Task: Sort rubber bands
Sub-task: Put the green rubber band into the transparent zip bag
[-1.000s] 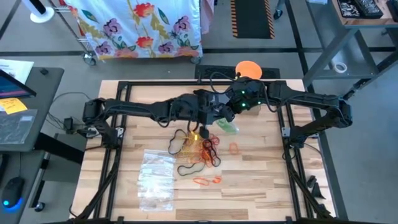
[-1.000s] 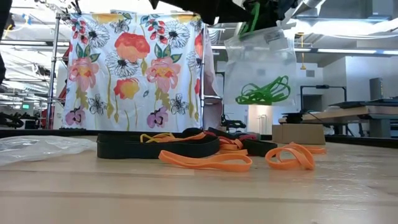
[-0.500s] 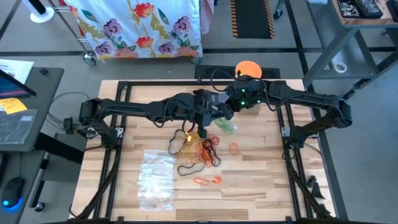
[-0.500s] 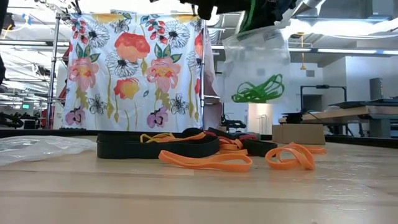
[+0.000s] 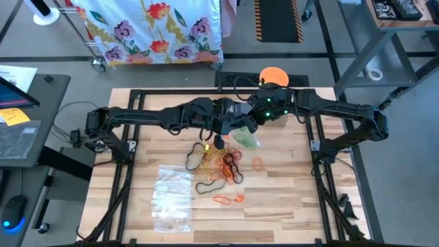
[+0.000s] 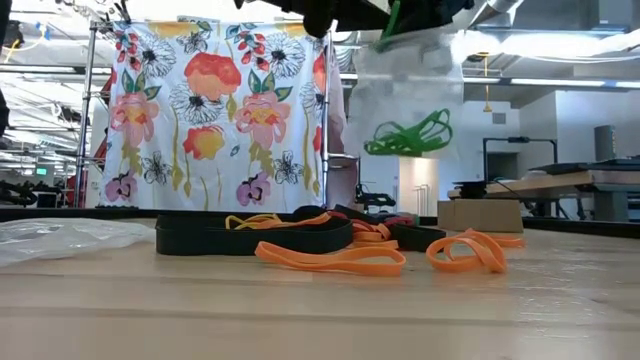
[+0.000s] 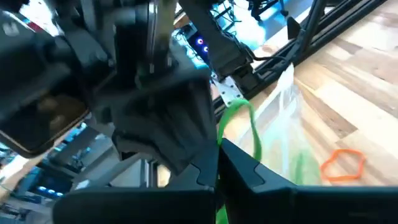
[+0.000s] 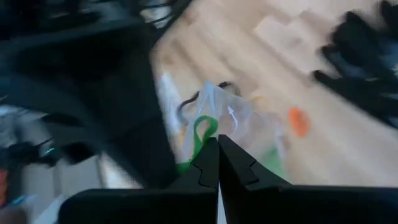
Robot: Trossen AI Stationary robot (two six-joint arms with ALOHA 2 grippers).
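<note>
Both arms meet above the far middle of the bench [image 5: 288, 199], holding a clear bag [image 6: 410, 95] up between them. The right gripper [image 5: 255, 122] has its jaws pinched fully together on the bag's top edge; the left gripper [image 5: 221, 130] is clamped on a green band [image 7: 239, 121] at the mouth. Green bands [image 6: 408, 135] are already bagged. The orange, black, yellow and red rubber bands [image 5: 223, 168] lie loose below, so most sorting looks undone

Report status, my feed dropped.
Both end effectors shut, left and right, holding clear bag of green rubber bands aloft. Loose rubber bands wait on table. Nothing blocking.
</note>
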